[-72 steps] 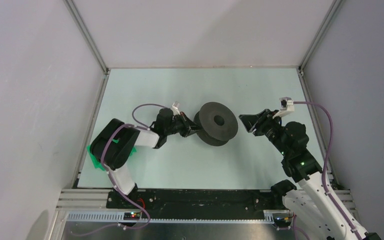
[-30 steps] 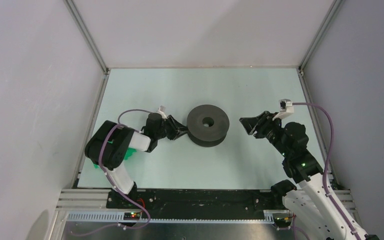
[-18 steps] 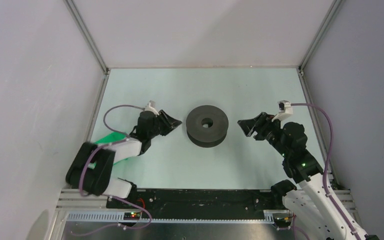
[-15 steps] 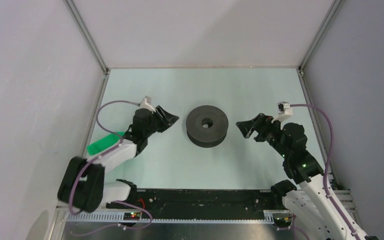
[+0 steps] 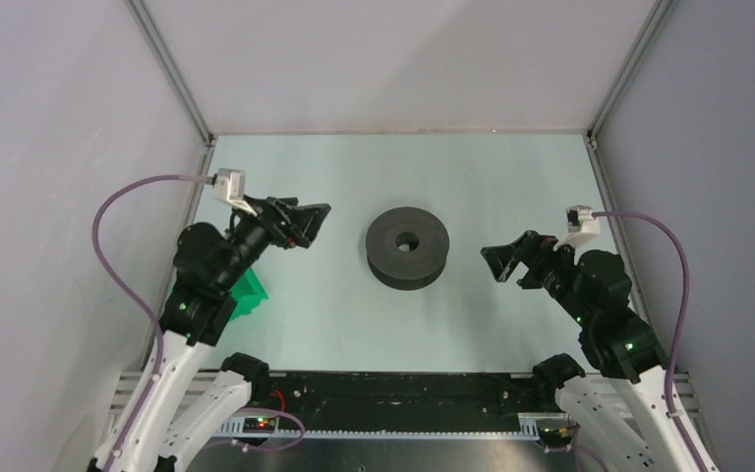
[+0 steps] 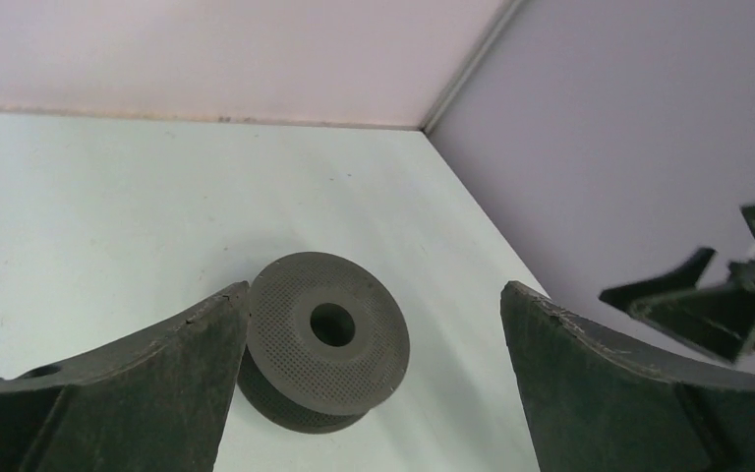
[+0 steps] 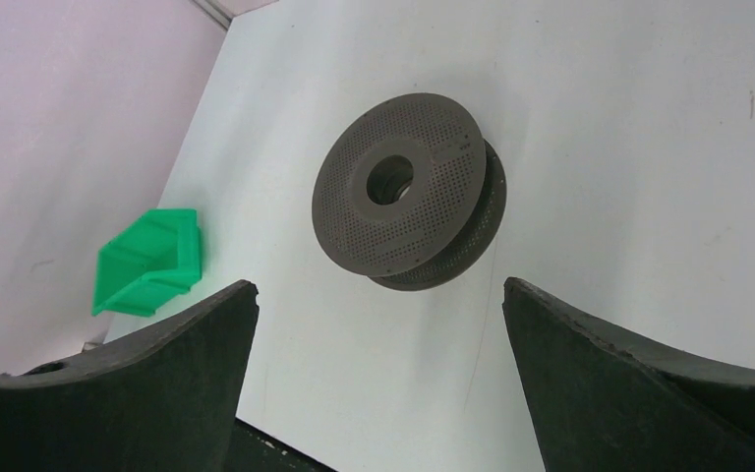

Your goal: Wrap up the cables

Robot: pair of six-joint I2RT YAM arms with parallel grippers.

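Observation:
The dark grey round spool [image 5: 408,246] lies flat in the middle of the pale table [image 5: 334,315], free of both grippers. In the right wrist view a hair-thin dark strand, the cables [image 7: 479,339], runs from the spool's [image 7: 403,192] lower edge across the table towards the camera. It is too thin to show in the other views. My left gripper [image 5: 307,224] hovers left of the spool, open and empty. My right gripper [image 5: 496,264] is to the right of it, also open and empty. Each wrist view shows its fingers wide apart, left [image 6: 375,290] and right [image 7: 380,285], around the spool [image 6: 326,339].
A small green bin [image 5: 246,290] sits at the table's left edge under the left arm, and it shows in the right wrist view too [image 7: 149,261]. Grey walls close in the table on three sides. Mauve robot cables loop off both wrists.
The left gripper let go of the spool, opened wide and drew back up and to the left. The right gripper opened fully and backed off a little. The spool now lies flat.

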